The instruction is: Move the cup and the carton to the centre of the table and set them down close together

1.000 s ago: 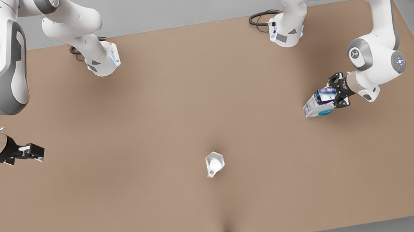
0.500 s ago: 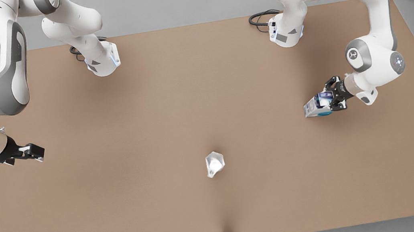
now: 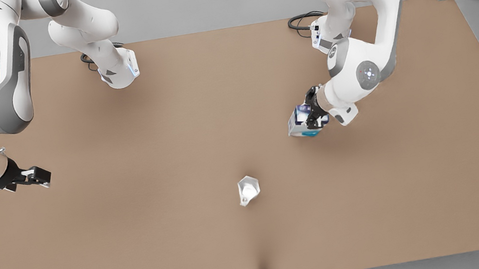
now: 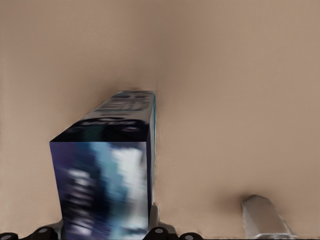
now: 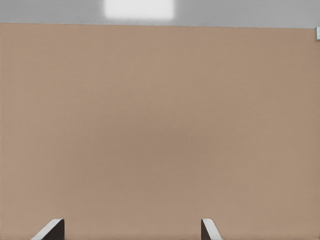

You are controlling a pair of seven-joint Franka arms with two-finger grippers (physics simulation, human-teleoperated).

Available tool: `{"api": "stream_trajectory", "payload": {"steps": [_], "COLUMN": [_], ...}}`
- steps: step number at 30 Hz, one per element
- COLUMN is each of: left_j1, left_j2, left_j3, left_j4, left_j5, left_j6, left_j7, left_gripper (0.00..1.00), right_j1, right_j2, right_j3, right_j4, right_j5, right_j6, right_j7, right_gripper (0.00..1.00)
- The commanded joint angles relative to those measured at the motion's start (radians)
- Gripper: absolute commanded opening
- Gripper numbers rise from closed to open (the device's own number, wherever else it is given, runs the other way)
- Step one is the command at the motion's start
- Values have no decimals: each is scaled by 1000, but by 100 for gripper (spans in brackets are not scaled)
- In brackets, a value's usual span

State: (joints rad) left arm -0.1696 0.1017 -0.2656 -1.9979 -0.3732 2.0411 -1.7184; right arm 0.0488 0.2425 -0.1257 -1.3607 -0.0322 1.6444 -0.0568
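Front view: the table (image 3: 151, 240), a plain light brown slab, took up nearly the whole scene, with both arm bases mounted along its far edge. On the front view's left, the right arm reached in from the side and waited, its gripper (image 3: 34, 178) hanging low over the table's edge region, well apart from both objects. Its wrist view looked across bare tabletop (image 5: 160, 130), with two fingertips (image 5: 50, 230) standing wide apart and nothing between them.

On the front view's right, the left arm bent down toward the middle of the table, and the left gripper (image 3: 312, 117) was clamped on the carton (image 3: 301, 122). The carton, printed in white, dark blue and teal, was tilted in the grasp and sat to the front view's right of the table's centre; whether it touched the surface could not be told. From the left wrist view the carton (image 4: 107, 175) stood right in front of the camera, its dark blue face nearest and the tabletop (image 4: 240, 100) beyond it.

Smallest of all, the cup (image 3: 247, 189), pale grey-white and faceted, rested on the table near the middle, toward the near edge, clearly apart from the carton.
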Motion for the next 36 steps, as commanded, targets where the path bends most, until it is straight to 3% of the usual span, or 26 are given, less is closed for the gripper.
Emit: {"api": "stream_trajectory", "payload": {"steps": [1, 3, 9, 15, 16, 17, 26, 29, 33, 35, 36], "left_j1": [42, 22, -143, -202, -203, -208, -206, -199, -195, -195, -195], "left_j2": [10, 73, 156, 277, 280, 283, 247, 262, 259, 259, 247], "left_j3": [-21, -86, -86, -84, -84, -84, -80, 48, 374, 496, 511], "left_j4": [8, 74, 140, 195, 197, 199, 240, 435, 441, 504, 512], "left_j5": [-21, -19, -15, -7, -6, 7, 56, 151, 149, 163, 264], "left_j6": [17, 68, 177, 297, 298, 300, 234, -58, -116, -194, -196], "left_j7": [-26, -119, -263, -280, -282, -282, -273, 193, 1135, 1562, 1640], "left_gripper": [69, 69, 69, 70, 81, 100, 100, 100, 100, 100, 100], "right_j1": [-1, 0, 0, 0, 0, 0, 0, 0, 0, 3, 3], "right_j2": [0, 0, 0, 0, 0, 0, 0, 0, 0, 0, 0], "right_j3": [1, 1, 0, 1, 0, 0, 0, 0, 1, 1, 1], "right_j4": [0, 0, 0, 0, 0, 0, 0, 0, 0, 0, 0], "right_j5": [0, 0, 0, 0, 0, 0, 0, 0, 0, 0, 2], "right_j6": [0, 0, 0, 2, 2, 3, 6, 8, 28, 28, 28], "right_j7": [0, 0, 0, 0, 0, 0, 0, 2, 5, 3, 2], "right_gripper": [100, 100, 100, 100, 100, 100, 100, 100, 100, 100, 100]}}
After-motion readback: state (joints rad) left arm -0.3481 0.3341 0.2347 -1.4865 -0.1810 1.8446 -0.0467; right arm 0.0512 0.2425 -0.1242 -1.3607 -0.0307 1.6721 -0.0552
